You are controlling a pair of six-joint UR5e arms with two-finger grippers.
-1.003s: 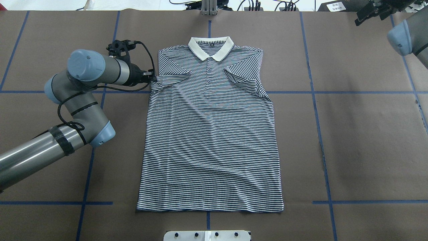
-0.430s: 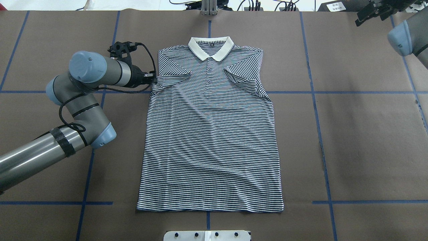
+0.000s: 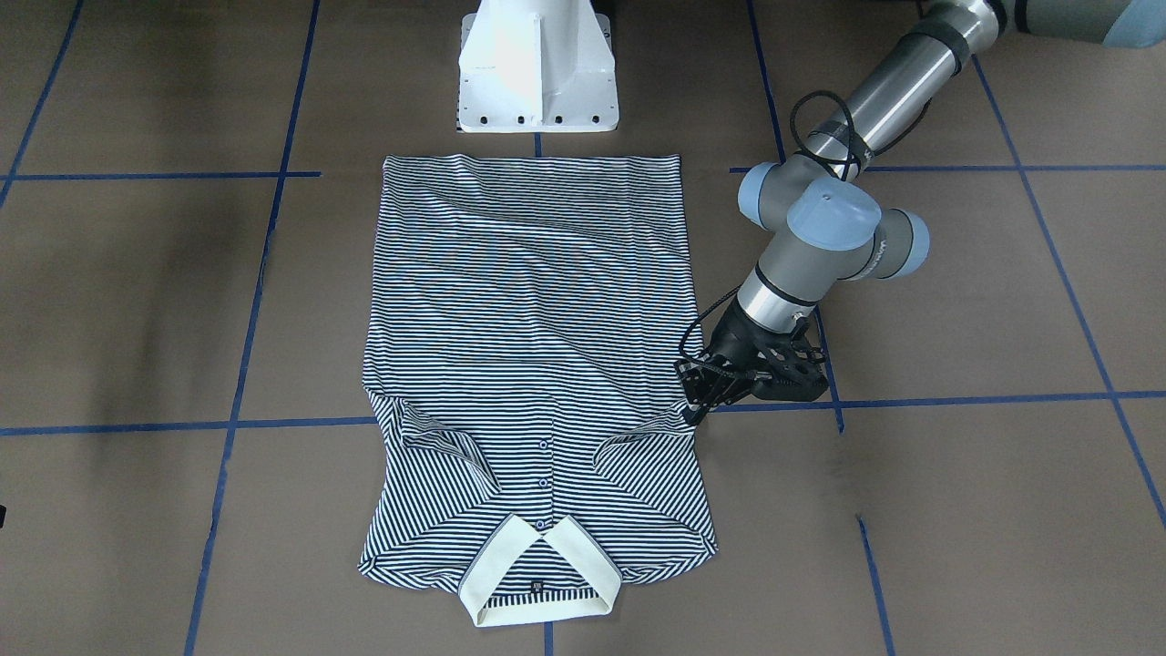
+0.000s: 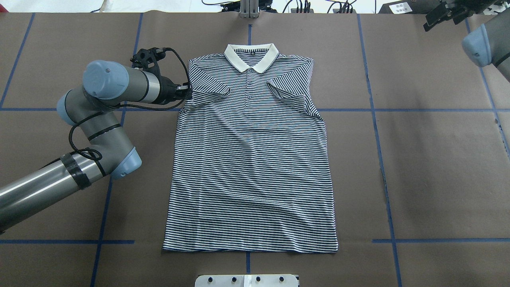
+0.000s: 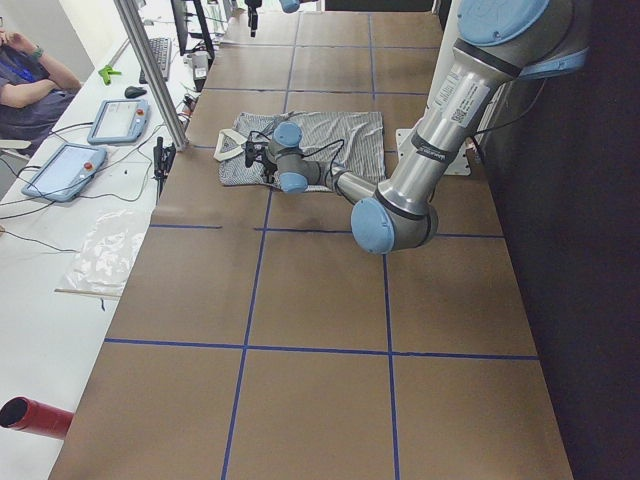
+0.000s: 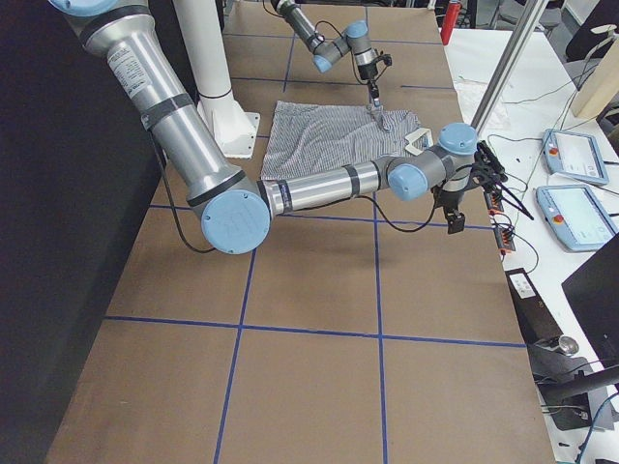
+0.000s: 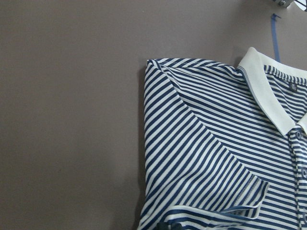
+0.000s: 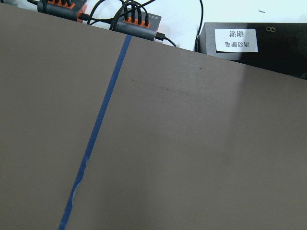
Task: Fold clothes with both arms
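**Q:** ok so where's the polo shirt at?

**Me:** The polo shirt [image 4: 251,159] lies flat on the brown surface [image 4: 430,159], front side up, straight out from my base [image 3: 537,82]. The hem [image 4: 251,248] is nearest me and the cream collar [image 4: 251,57] is at the far end. The sleeve on my left [image 4: 209,93] and the sleeve on my right [image 4: 285,89] are both turned in over the chest, with the button placket [image 4: 249,89] between them.

**Q:** and your left hand?

**Me:** My left hand [image 4: 187,92] is down low at the shirt's edge on my left, touching the fabric just beside that folded-in sleeve. Honestly I can't tell if it's clenched on cloth or only resting against it. The tip end is small and dark in the wide views, and my wrist camera only shows the shoulder, the sleeve and part of the collar.

**Q:** right one?

**Me:** My right hand [image 4: 432,18] is way off at the far right corner of the surface, well apart from the shirt. It hangs over bare brown paper near a blue tape line [image 8: 96,134]. Released or clenched? Released.
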